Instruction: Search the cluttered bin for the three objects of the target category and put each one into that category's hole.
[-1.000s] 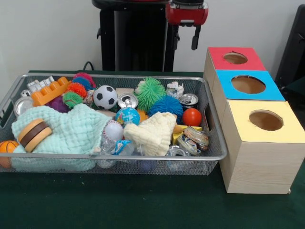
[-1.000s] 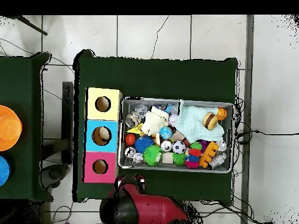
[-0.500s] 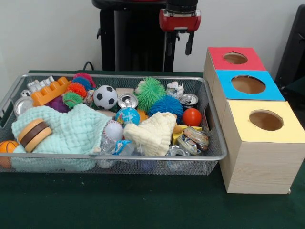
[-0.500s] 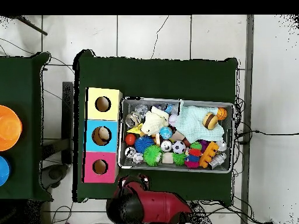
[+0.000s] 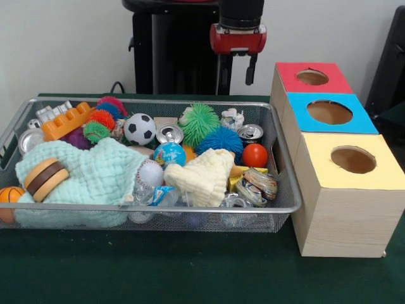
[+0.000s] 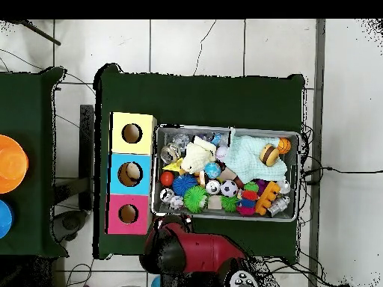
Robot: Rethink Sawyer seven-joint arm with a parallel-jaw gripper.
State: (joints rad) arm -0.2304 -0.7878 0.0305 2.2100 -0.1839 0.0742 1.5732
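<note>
1. Gripper point(image 5: 235, 68) hangs above the far rim of the bin point(image 5: 190, 207), over the spot behind the crumpled white wrapper; fingers apart, nothing between them
2. Overhead view shows only the red arm body point(image 6: 187, 252) at the bin's edge; fingers are not visible there
3. Wire bin sits on the green table point(image 5: 158, 272), packed with clutter
4. Balls in the bin: soccer ball point(image 5: 140, 128), globe ball point(image 5: 169, 154), baseball point(image 5: 150, 172), red ball point(image 5: 254, 155), blue spiky ball point(image 5: 220, 140), basketball point(image 5: 9, 195) at the left end
5. Small spiky balls, orange point(image 5: 101, 118) and green point(image 5: 95, 131), lie beside the orange block point(image 5: 67, 121)
6. Cans: one point(image 5: 169, 133) between soccer ball and green spiky ball, one point(image 5: 250, 132) just above the red ball, one point(image 5: 29, 140) at the left wall
7. Mint cloth point(image 5: 95, 174) covers the left front; a toy burger point(image 5: 44, 178) rests on it
8. Cream cloth point(image 5: 204, 175) lies at centre front, touching the baseball side
9. Box point(image 5: 335, 215) stands just beside the bin's right end, with three holes: red point(image 5: 312, 77), blue point(image 5: 329, 112), yellow point(image 5: 352, 159)
10. Target category cannot be told; nothing is held over any hole
</note>
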